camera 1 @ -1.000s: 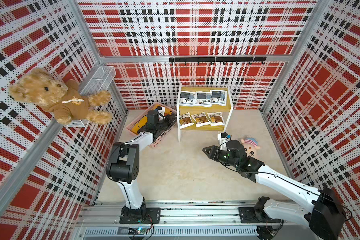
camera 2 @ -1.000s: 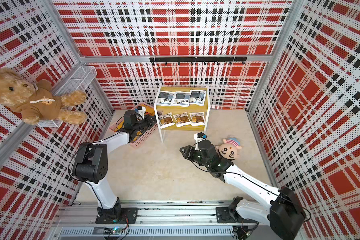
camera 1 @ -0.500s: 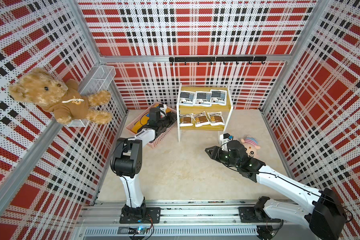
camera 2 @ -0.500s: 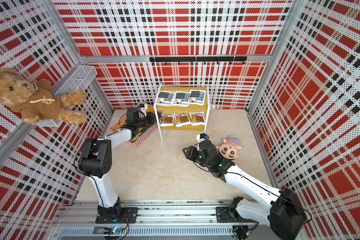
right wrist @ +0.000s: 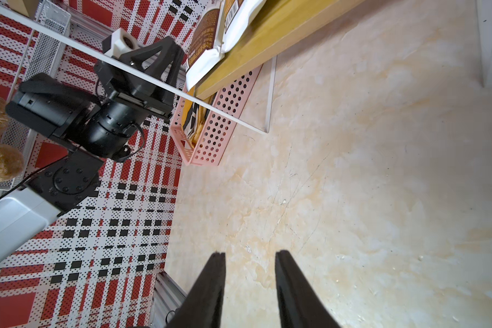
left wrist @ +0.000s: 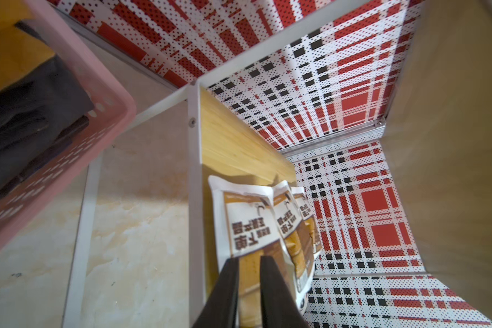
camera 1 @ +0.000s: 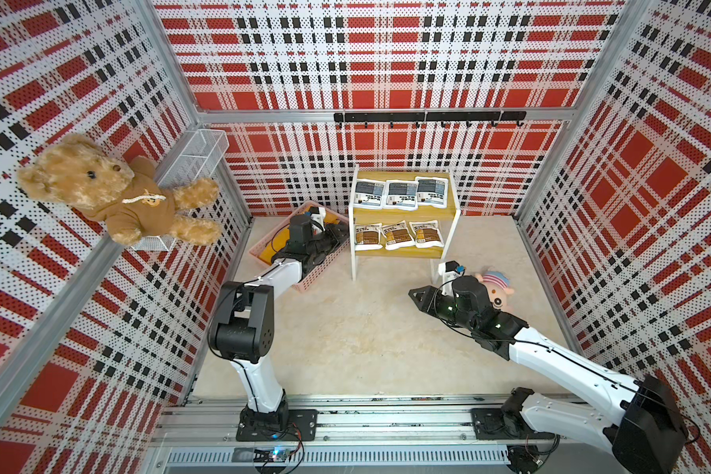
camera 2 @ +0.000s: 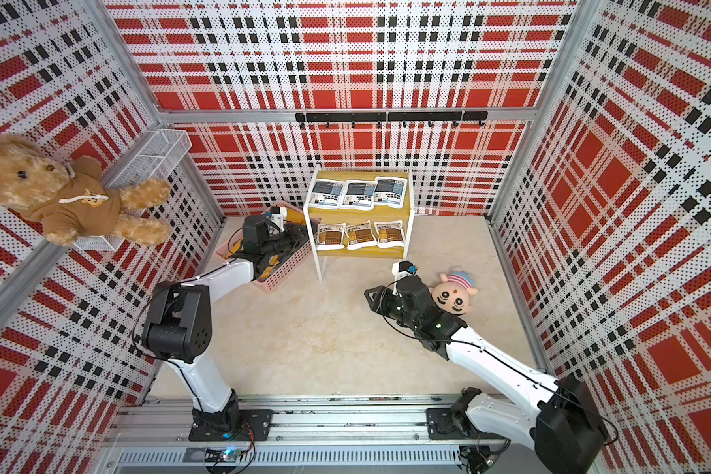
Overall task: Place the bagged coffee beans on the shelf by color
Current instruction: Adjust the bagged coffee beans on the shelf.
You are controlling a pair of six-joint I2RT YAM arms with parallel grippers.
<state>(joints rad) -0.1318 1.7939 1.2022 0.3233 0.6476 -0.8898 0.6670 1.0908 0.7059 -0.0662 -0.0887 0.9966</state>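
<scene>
The shelf (camera 1: 403,213) stands against the back wall. Three grey-blue bagged coffee beans (camera 1: 401,193) lie on its upper board and three brown ones (camera 1: 399,234) on its lower board. My left gripper (camera 1: 340,234) reaches over the pink basket to the lower board's left end. In the left wrist view the left gripper (left wrist: 249,257) has its jaws narrowly open, and the leftmost brown pouch (left wrist: 247,218) lies on the board (left wrist: 233,142), its near end showing in the gap. My right gripper (right wrist: 250,252) is open and holds nothing, well above the floor in front of the shelf (right wrist: 267,37).
A pink slatted basket (camera 1: 308,283) holding a yellow garment (camera 1: 278,242) sits left of the shelf under my left arm. A plush doll (camera 1: 495,291) lies beside my right wrist. A teddy bear (camera 1: 111,193) and a wire basket (camera 1: 194,160) hang on the left wall.
The left jaws have parted slightly around the leftmost brown pouch, which now rests on the lower board. My right gripper has drifted a little to the right.
</scene>
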